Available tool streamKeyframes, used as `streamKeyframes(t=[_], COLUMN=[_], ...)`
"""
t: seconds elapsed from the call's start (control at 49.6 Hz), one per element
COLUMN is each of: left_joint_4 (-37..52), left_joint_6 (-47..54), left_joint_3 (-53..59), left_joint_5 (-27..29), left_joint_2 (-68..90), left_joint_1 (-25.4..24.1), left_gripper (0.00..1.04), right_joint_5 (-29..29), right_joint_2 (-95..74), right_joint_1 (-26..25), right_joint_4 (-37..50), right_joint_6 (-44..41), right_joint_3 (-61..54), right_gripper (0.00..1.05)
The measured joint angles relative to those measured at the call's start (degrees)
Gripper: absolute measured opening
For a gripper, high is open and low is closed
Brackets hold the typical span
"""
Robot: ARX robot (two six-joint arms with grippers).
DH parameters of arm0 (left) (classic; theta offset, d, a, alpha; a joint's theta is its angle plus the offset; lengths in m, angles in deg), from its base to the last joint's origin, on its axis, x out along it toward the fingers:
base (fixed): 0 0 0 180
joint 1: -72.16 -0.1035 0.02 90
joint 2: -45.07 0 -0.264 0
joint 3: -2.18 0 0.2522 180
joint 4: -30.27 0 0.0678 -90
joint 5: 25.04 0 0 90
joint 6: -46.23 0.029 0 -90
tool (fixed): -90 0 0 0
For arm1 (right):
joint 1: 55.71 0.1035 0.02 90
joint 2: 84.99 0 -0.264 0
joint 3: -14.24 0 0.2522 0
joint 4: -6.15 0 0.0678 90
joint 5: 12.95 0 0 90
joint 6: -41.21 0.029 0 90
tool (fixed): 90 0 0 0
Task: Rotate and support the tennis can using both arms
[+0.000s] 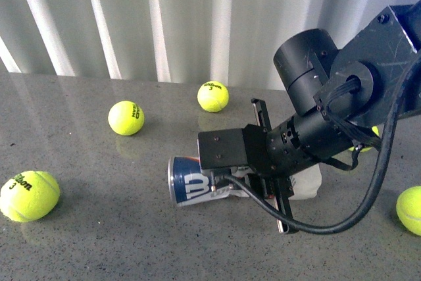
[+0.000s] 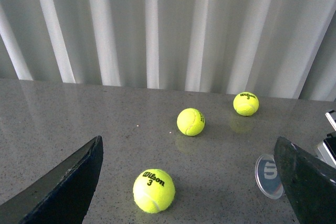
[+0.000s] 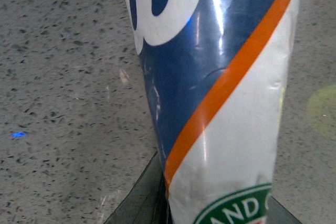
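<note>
The right arm (image 1: 309,129) fills the foreground of the front view, reaching in over the can (image 1: 187,181). The can lies on its side near the middle of the surface (image 1: 99,241), its navy logo end toward the robot's left. In the right wrist view the label fills the frame and the right fingers (image 3: 137,200) show as a dark edge against the can's side. They straddle it, but I cannot tell whether they pinch it. The left fingers (image 2: 63,187) stand wide apart, holding nothing, with the can's round end off to one side of them.

To turn the can well, the right grip likely needs to be firm on the body without crushing the thin plastic. It should tilt slowly while the left fingers come to the free end to bear it. A round can may roll or slip.

The near ball (image 2: 153,190) lies just ahead of the left fingers and could be knocked. The far balls (image 2: 190,121) sit beyond it, and a side ball (image 1: 409,210) rests by the right arm.
</note>
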State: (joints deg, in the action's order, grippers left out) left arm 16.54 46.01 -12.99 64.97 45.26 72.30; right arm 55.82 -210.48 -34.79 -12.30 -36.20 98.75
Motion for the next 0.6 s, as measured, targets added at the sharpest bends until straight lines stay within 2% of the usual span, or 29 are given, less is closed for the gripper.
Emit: streamKeyframes(t=[0.06, 0.202, 0.262, 0.302, 0.524, 0.605], left_joint_4=[0.00, 0.00, 0.00, 0.00, 0.00, 0.00], left_joint_6=[0.00, 0.00, 0.00, 0.00, 0.00, 0.00], left_joint_3=[0.00, 0.00, 0.00, 0.00, 0.00, 0.00], left_joint_5=[0.02, 0.00, 0.00, 0.00, 0.00, 0.00], left_joint_2=[0.00, 0.00, 0.00, 0.00, 0.00, 0.00], left_joint_1=[0.00, 0.00, 0.00, 0.00, 0.00, 0.00], left_gripper=[0.98, 0.98, 0.98, 0.98, 0.98, 0.98], right_joint_5=[-0.59, -0.24, -0.07, -0.42, -2.40, -3.08], right_joint_2=[-0.02, 0.00, -0.02, 0.00, 1.99, 3.48], right_joint_1=[-0.13, -0.59, -0.66, -0.79, -0.98, -0.98], right_joint_4=[0.17, 3.21, 4.79, 5.95, 5.70, 5.27], right_joint_6=[-0.55, 0.74, 1.73, 2.97, 8.55, 9.88], right_joint_3=[-0.68, -3.67, -4.68, -5.46, -7.17, -7.65], right_gripper=[0.20, 0.50, 0.57, 0.67, 0.99, 0.98])
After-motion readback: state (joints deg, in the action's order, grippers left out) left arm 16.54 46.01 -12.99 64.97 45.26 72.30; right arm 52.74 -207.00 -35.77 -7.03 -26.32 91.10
